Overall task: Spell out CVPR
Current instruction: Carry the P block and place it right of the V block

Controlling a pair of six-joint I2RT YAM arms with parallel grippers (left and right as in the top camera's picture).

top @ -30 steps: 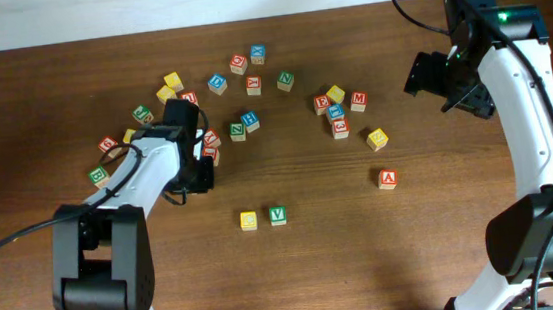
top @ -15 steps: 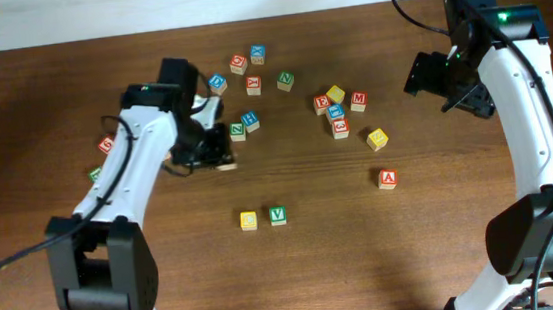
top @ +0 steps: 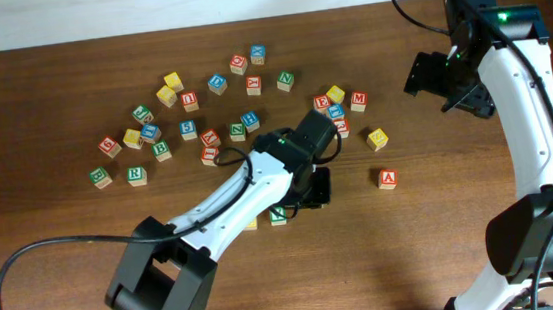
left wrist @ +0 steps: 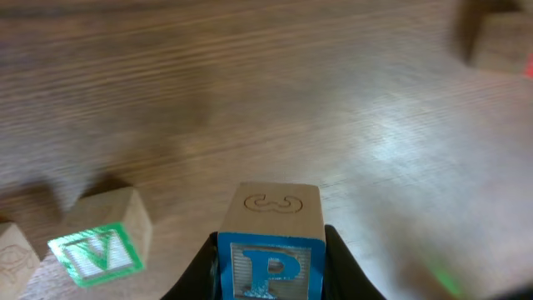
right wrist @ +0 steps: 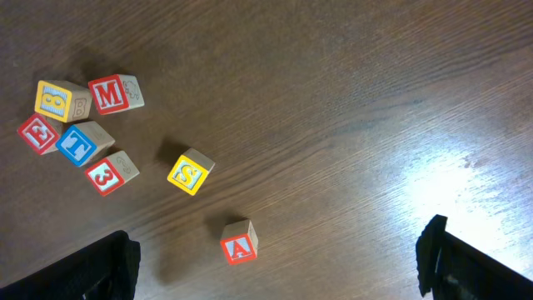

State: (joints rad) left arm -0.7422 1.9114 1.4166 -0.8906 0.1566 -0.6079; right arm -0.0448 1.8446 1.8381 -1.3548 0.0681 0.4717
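Left wrist view: the left fingers (left wrist: 343, 268) pinch the blue P cube (left wrist: 271, 250) from both sides, its P face toward the camera. The green V cube (left wrist: 98, 243) sits on the worktop (left wrist: 350, 108) near it, on its left in this view; the P cube is held clear of the worktop. Overhead, the green R cube (top: 136, 174) lies well apart among the scattered cubes at the left. The right fingers (right wrist: 100, 271) are spread wide above bare worktop, gripping nothing.
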